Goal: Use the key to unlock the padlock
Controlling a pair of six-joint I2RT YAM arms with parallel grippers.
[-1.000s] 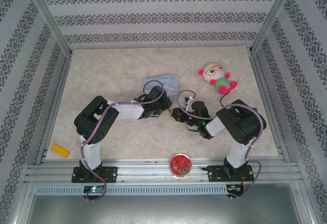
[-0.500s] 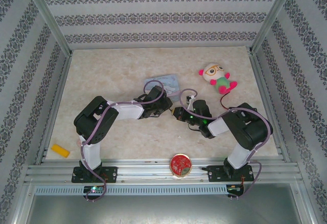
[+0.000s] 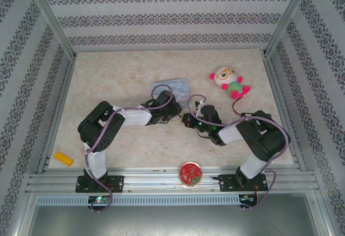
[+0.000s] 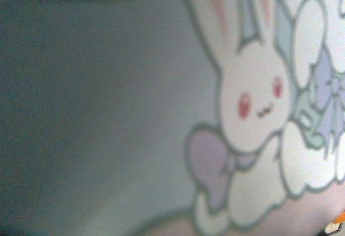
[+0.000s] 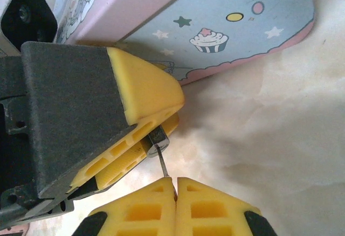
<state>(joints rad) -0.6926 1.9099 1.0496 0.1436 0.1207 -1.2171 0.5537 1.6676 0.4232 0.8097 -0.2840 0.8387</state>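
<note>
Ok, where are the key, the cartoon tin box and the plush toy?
key (image 5: pixel 164 164), right wrist view, on its thin bare shaft.
tin box (image 5: pixel 253 31), right wrist view, on its light-blue printed face.
plush toy (image 3: pixel 225 76), top external view, on its head.

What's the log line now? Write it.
left pincer: grips padlock | right pincer: shut on key | key meets padlock
</note>
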